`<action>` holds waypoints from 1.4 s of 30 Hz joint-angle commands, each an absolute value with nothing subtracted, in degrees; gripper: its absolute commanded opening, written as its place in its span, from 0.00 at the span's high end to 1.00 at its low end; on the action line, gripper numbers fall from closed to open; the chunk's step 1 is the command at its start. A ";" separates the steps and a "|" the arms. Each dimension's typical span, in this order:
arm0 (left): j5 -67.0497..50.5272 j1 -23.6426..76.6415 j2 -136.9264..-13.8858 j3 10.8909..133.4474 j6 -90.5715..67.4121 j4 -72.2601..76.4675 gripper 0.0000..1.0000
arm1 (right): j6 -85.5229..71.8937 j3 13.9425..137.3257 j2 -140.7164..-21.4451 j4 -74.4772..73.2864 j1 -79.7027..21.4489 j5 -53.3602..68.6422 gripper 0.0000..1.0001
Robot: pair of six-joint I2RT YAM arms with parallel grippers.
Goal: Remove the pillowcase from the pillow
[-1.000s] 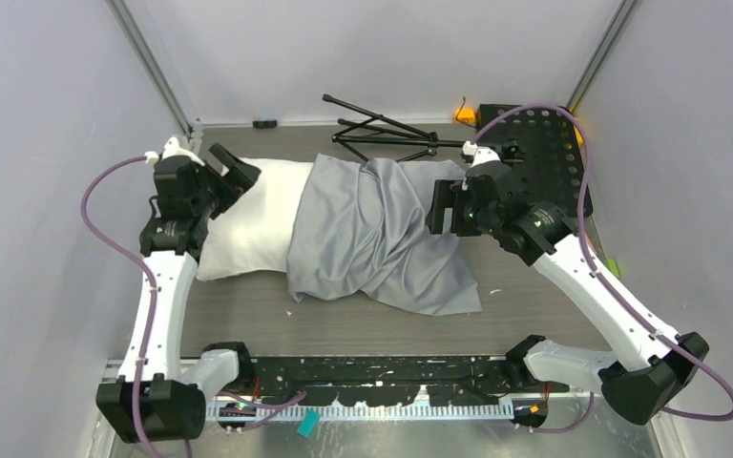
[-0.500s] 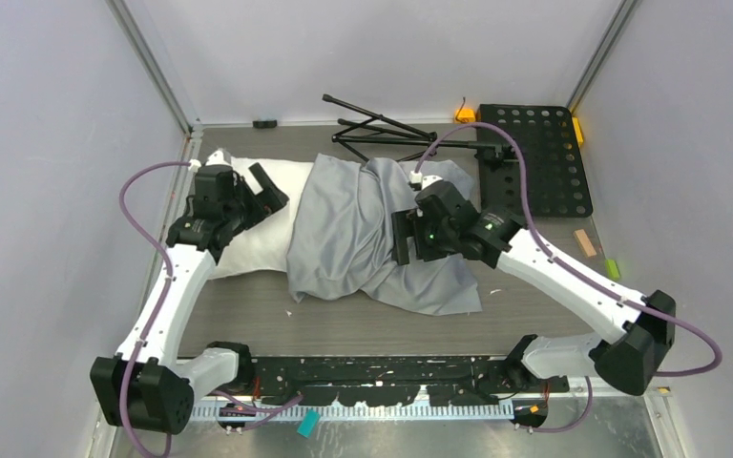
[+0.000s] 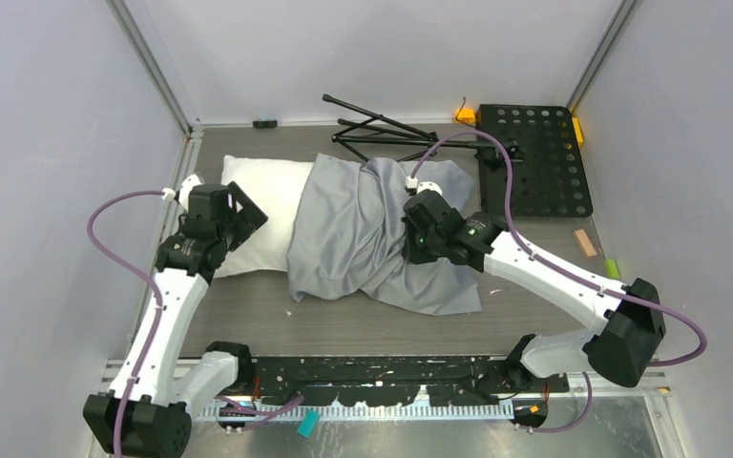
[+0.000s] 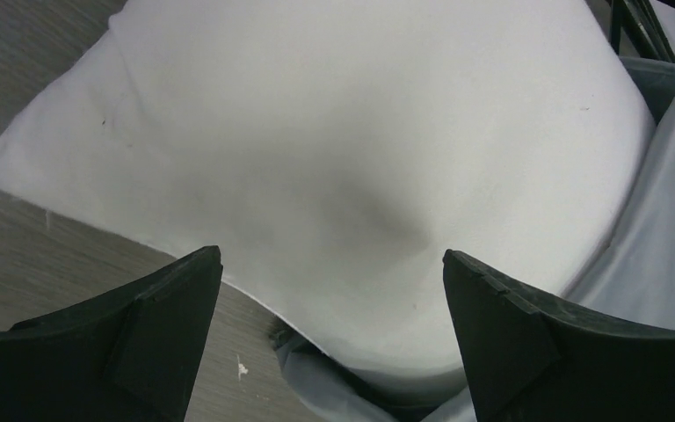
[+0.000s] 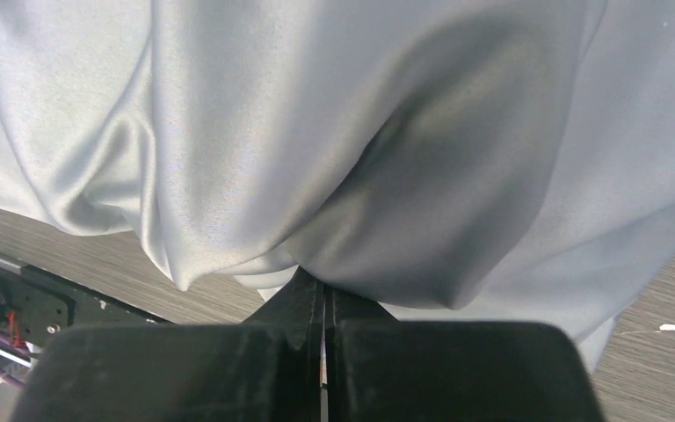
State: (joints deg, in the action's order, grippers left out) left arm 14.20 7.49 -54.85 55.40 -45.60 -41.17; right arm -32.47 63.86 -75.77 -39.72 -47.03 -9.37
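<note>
The white pillow (image 3: 262, 191) lies at the left of the table, its right part inside the wrinkled blue-grey pillowcase (image 3: 353, 229). My left gripper (image 3: 246, 215) hangs open over the pillow's bare end near its front edge. In the left wrist view its wide-apart fingers frame the pillow (image 4: 343, 132), with the pillowcase (image 4: 668, 255) edge at right and my left gripper (image 4: 331, 255) holding nothing. My right gripper (image 3: 408, 248) sits on the pillowcase's right half. The right wrist view shows my right gripper (image 5: 323, 286) shut, pinching a fold of the pillowcase (image 5: 316, 114).
A folded black tripod (image 3: 382, 134) lies at the back behind the pillow. A black perforated plate (image 3: 534, 157) is at the back right, with a small wooden block (image 3: 584, 241) near it. A black rail (image 3: 382, 372) runs along the near edge.
My right arm swung left over the pillowcase and its jaws closed on a fold. My left arm came forward and down over the pillow's bare end, staying open.
</note>
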 commanded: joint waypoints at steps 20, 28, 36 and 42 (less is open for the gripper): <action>18.95 7.20 -57.27 45.59 -70.38 -30.91 0.95 | -35.41 60.01 -67.09 -38.29 -46.84 -21.81 1.00; 31.91 -1.96 -55.71 50.55 -61.48 -34.26 1.00 | -38.96 55.01 -51.95 -44.71 -35.29 -35.59 1.00; 31.59 -8.04 -54.45 52.30 -61.65 -33.93 1.00 | -41.34 54.60 -36.46 -46.77 -28.36 -48.72 1.00; 30.59 -12.55 -56.24 56.23 -59.68 -36.04 1.00 | -43.76 56.33 -30.57 -47.85 -28.36 -58.42 1.00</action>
State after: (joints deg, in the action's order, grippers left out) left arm 13.45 -5.04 -55.55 51.33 -62.74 -37.69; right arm -43.64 51.66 -36.16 -44.18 -31.38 -30.85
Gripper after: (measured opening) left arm 0.034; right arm 0.015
